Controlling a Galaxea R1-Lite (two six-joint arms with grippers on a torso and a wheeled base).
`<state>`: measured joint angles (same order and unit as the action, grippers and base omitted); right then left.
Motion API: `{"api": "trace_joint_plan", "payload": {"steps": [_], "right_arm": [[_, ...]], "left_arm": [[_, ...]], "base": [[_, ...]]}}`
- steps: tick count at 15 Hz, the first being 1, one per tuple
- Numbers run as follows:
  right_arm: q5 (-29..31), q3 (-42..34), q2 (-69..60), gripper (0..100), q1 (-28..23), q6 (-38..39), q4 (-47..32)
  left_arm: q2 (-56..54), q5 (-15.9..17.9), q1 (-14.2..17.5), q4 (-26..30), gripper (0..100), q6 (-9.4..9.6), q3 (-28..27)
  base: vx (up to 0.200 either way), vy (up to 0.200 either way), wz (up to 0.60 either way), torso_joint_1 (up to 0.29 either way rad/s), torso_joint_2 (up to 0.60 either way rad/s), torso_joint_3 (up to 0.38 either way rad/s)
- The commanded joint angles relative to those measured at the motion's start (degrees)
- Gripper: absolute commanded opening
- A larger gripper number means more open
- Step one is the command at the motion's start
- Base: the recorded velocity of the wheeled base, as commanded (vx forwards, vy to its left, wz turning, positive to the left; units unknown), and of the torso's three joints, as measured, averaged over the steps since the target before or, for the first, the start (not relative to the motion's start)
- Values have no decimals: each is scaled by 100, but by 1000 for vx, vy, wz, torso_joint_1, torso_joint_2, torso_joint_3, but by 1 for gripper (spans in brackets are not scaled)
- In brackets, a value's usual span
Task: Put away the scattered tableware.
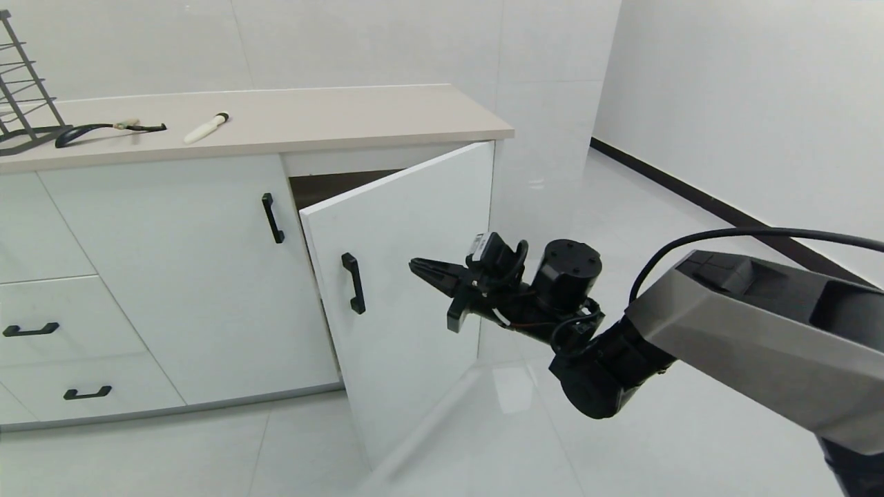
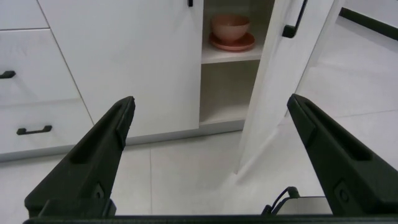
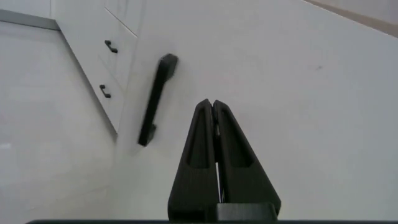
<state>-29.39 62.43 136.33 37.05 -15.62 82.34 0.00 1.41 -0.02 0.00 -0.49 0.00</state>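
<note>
Left of the cabinet door (image 1: 414, 228), up on the table (image 1: 345, 117), lies the scattered tableware: a black utensil (image 1: 103, 130) and a white-handled one (image 1: 206, 128). My left tool (image 2: 210, 99) hangs spread, facing the pink bowl (image 2: 231, 26) shelved behind that door. My right tool (image 1: 414, 264) is pressed together just right of the door's handle (image 1: 353, 283). To swing the door wider, I judge I should spread, pinch the handle squarely and pull along the hinge's arc; no writing is readable.
</note>
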Motion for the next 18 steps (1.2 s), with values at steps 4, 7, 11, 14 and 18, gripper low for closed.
{"api": "trace_joint_plan", "payload": {"steps": [4,7,11,14,18], "right_arm": [[-49,-3079,-2849,0,-418,-3,99],[-23,-4696,-5090,0,-936,-3,63],[144,-6155,-8113,0,-3529,595,-710],[135,-6243,-10179,0,-3872,1421,-2327],[118,-6243,-13448,0,-3608,1210,-5940]], "left_arm": [[0,-1,2,0,100,-13,0],[0,8,2,-9,100,14,0],[0,8,2,0,100,31,0],[0,-1,2,0,100,31,0],[0,-1,2,0,100,31,0]], "base": [[0,0,0,0,0,0],[0,0,0,0,0,0],[150,0,0,-1,1,4],[200,0,0,2,2,2],[150,0,0,1,4,2]]}}
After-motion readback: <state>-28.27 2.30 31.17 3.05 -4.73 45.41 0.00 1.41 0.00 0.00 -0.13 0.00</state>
